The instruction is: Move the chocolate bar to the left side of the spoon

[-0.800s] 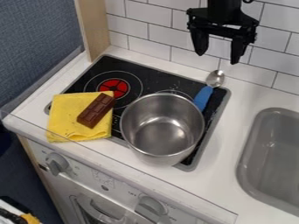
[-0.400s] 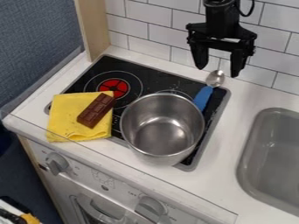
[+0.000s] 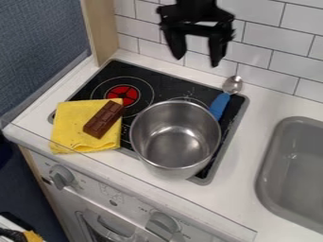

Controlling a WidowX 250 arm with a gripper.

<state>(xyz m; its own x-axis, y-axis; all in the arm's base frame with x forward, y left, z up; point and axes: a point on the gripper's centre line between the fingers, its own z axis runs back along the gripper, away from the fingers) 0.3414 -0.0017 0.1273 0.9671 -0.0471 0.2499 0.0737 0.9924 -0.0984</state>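
My black two-finger gripper hangs near the top of the camera view, above the back of the stovetop, with white wall tiles behind it. My jaws stand wide apart, tips pointing down, and the wall shows through the gap between them.

The chocolate bar, brown and marked off in squares, lies on a yellow cloth at the left of the view, well apart from me. It is set at a slant, its upper end toward the back right. The cloth covers the stovetop's front left corner and reaches onto the white counter. Just behind the cloth is a round red burner marking.

To the right of the bar, a shiny metal pot stands upright on the stovetop. Behind its right side lies a spoon with a blue handle, its metal bowl toward the wall. The handle's near end comes up to the pot's rim; from this slant I cannot be sure whether they touch.

Farther right, a gray sink is set into the counter. Gray knobs line the front panel below.
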